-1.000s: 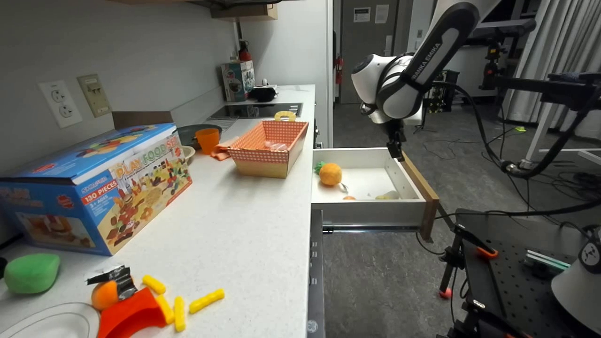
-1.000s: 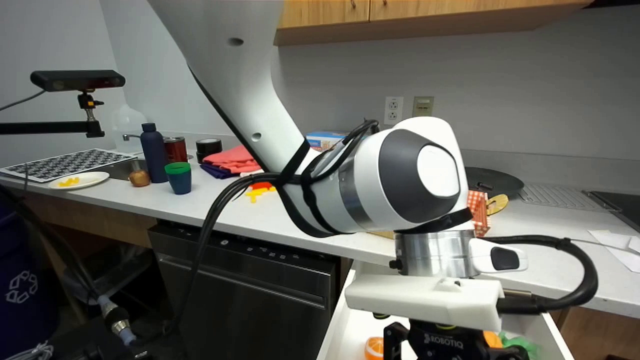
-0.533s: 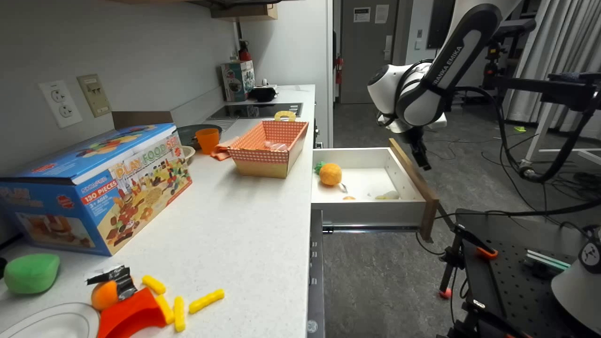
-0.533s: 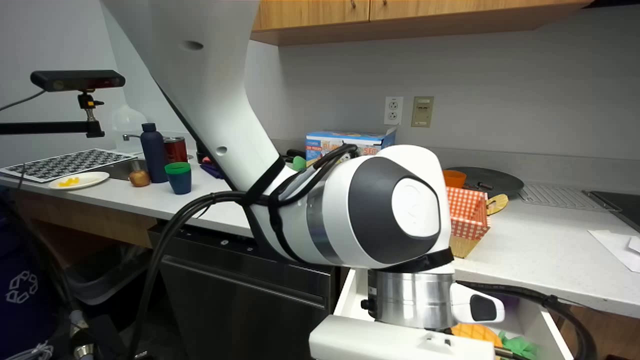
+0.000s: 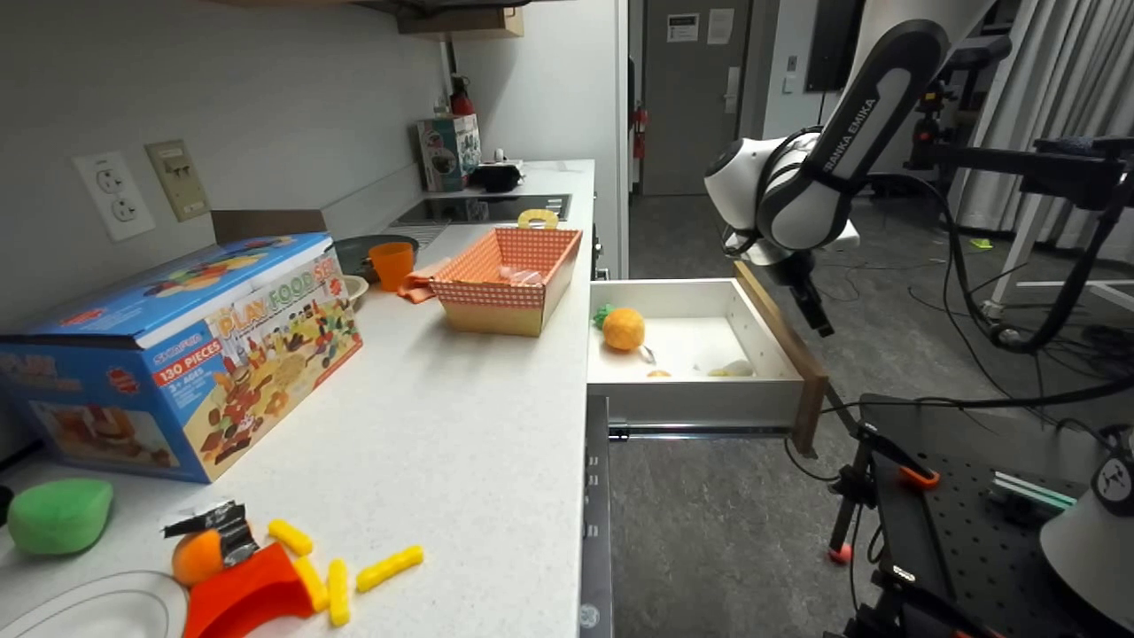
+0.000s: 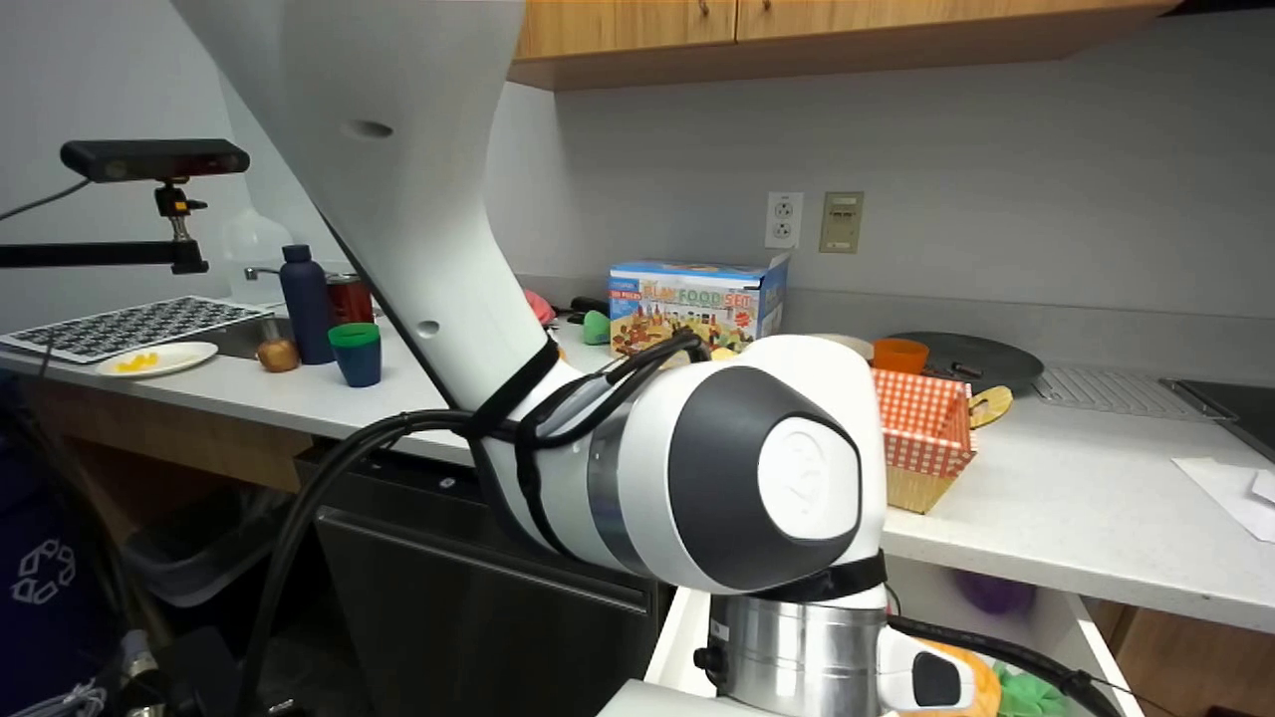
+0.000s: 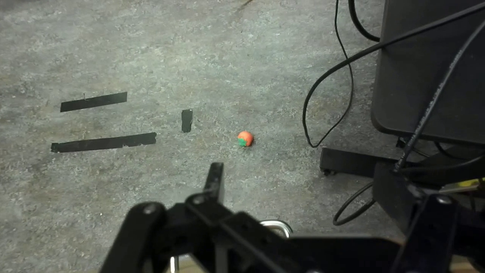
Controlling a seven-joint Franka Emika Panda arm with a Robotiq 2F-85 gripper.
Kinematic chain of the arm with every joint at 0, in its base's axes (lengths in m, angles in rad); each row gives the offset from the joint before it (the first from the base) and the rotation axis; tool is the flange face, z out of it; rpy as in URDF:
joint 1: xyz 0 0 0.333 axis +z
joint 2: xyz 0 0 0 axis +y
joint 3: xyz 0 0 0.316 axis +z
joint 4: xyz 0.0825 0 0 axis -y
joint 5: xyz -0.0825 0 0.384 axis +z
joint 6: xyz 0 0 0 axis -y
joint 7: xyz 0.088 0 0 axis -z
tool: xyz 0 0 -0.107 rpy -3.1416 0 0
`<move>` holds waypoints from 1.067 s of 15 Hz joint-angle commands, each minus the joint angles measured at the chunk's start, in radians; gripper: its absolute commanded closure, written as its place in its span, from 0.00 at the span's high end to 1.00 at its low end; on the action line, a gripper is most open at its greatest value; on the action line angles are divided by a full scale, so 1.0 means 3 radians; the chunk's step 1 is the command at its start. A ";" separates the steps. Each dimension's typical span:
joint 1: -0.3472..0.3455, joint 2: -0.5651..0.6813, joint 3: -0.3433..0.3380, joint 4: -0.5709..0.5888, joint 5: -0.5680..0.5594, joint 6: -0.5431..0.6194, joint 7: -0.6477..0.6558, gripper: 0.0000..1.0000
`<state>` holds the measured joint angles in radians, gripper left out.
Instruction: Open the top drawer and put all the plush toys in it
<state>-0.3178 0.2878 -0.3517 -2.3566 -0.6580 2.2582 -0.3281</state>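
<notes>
Past the edge of the counter [image 5: 461, 425], in an exterior view, clock laid with 12 up: top drawer [image 5: 691, 403] pulled out, between 3 and 4 o'clock. Read from the drawer's middle, orange leafy toy [image 5: 624, 329] at 9, pale yellow-green toy [image 5: 733, 369] at 4, small orange toy [image 5: 658, 374] at 7; these last two partly hidden by the drawer's near side. Gripper [image 5: 826, 330] at 3 o'clock, just outside the wooden front panel [image 5: 811, 412], tilted, tips toward 5. On the worktop: green soft toy [image 5: 60, 516] at 8, beside the play-food box [image 5: 257, 372] at 9; yellow sticks [image 5: 390, 568] at 7; red-checked basket [image 5: 492, 315] at 10.

In an exterior view, the arm [image 6: 712, 448] fills the middle and covers much of the drawer, which shows at 4 to 5 o'clock. Orange leafy toy partly visible past it; purple rounded thing [image 6: 996, 592] farther back inside. Navy bottle [image 6: 307, 314] and green-and-blue cups [image 6: 356, 356] at 9.

Wrist view: fingers [image 7: 215, 180] spread wide, one at 7 o'clock, its partner at 4, floor [image 7: 113, 185] showing between. Green-capped orange toy [image 7: 246, 137] lies on that floor, dead centre. Black strips [image 7: 103, 143] at 9 to 10; dark panel [image 7: 409, 91] between 2 and 3; curved silver bar [image 7: 279, 225] at 5, partly behind the gripper.
</notes>
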 commanded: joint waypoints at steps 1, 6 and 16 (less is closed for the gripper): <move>-0.0090 0.0137 0.0101 0.0095 0.0133 0.0131 -0.0134 1.00; -0.0201 0.0343 0.0078 0.0046 0.0053 0.1012 -0.0131 1.00; -0.0174 0.0484 0.0304 0.0549 0.0683 0.1114 -0.0547 1.00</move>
<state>-0.3702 0.3910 -0.2850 -2.2570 -0.4906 2.5528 -0.4731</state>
